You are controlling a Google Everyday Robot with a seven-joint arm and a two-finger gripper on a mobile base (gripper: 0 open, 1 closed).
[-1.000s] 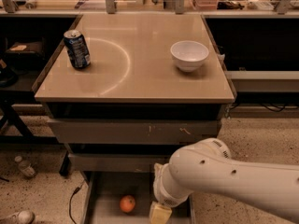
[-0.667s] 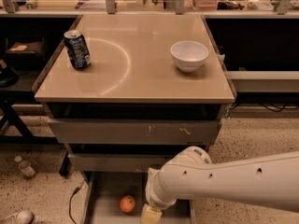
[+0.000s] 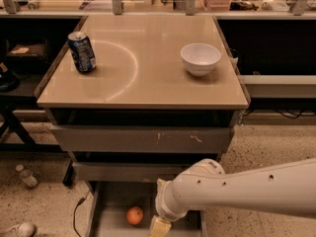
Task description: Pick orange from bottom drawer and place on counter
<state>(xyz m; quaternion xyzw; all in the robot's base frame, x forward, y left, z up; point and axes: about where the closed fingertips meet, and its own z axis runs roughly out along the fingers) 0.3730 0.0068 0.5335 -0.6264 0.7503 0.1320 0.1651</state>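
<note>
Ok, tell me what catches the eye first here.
The big white arm crosses the lower right, its gripper down at the open bottom drawer, just right of the orange lying inside. Above, the counter holds a blue can at the left and a white bowl at the right.

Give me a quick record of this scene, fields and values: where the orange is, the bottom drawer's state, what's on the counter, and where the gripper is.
orange: lying on the floor of the bottom drawer
bottom drawer: pulled open, nothing but the orange seen inside
counter: soda can at left, white bowl at right, no orange
gripper: low in the open drawer, just right of the orange, at the picture's bottom edge
task state: orange not yet lifted
</note>
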